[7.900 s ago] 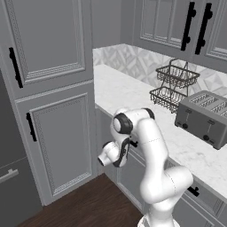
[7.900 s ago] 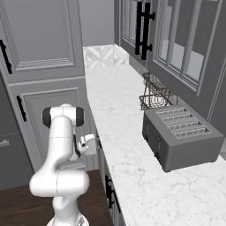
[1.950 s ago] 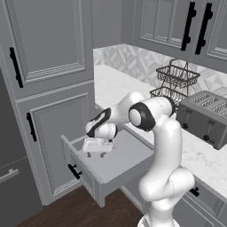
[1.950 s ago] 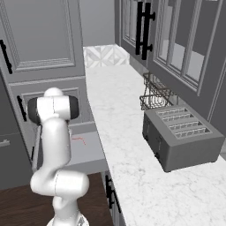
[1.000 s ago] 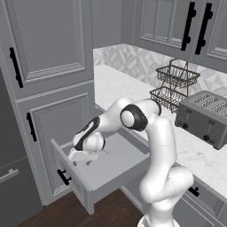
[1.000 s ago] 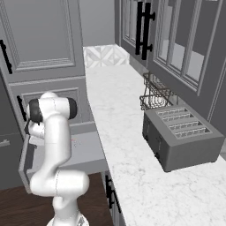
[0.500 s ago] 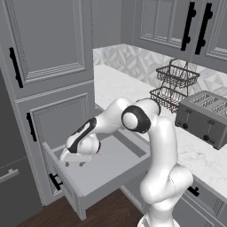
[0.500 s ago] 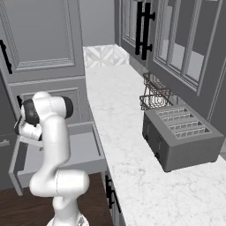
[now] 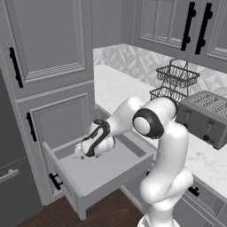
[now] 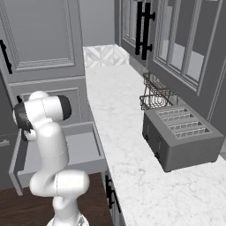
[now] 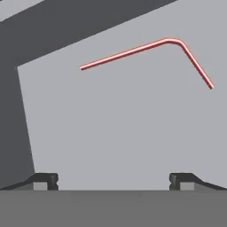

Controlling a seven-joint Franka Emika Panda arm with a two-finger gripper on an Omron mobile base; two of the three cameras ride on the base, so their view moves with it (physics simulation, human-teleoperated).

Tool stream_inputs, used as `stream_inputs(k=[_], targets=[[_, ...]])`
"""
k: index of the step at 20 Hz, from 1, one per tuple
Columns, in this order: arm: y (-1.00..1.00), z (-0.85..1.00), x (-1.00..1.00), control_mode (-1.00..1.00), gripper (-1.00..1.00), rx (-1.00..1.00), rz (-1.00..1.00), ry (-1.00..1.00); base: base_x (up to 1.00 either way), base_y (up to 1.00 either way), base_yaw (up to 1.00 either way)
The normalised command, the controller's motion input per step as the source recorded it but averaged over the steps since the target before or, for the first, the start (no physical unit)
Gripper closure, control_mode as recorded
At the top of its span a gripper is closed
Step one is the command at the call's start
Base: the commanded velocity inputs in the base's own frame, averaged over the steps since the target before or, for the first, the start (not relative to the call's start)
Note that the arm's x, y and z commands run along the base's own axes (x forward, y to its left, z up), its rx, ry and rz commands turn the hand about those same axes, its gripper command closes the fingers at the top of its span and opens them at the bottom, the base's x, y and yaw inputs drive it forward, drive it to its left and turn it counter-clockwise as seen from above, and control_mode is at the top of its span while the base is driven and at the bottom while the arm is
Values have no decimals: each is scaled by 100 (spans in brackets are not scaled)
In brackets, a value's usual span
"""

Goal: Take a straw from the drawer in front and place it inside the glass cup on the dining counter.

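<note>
Grey panelled cabinets [image 9: 48,40] (black handles) line a marble counter [image 10: 132,145] above dark wood floor [image 9: 111,213].

The white Franka arm with dark joints [image 9: 148,124] rises from its base, bends at a dark elbow and reaches down and forward to the left, its forearm sloping low. The two-finger gripper [image 11: 113,179] points downward (seen from the left base camera it sits at the arm's lowest end), its small dark fingertips [image 11: 45,179] spread wide apart, nothing between them.
</note>
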Motion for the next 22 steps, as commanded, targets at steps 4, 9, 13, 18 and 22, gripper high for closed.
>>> stream_inputs(k=[4,9,13,18,22], targets=[[-35,44,47,-100,-100,-8,-5,-3,0,0,0],[-4,9,44,-100,-100,-6,2,0,0,0,0],[-3,-18,6,-100,-100,-12,10,0,0,0,0],[-14,-29,0,-100,-100,-11,13,-6,0,0,0],[-33,-26,5,-100,-100,-1,8,-10,0,0,0]])
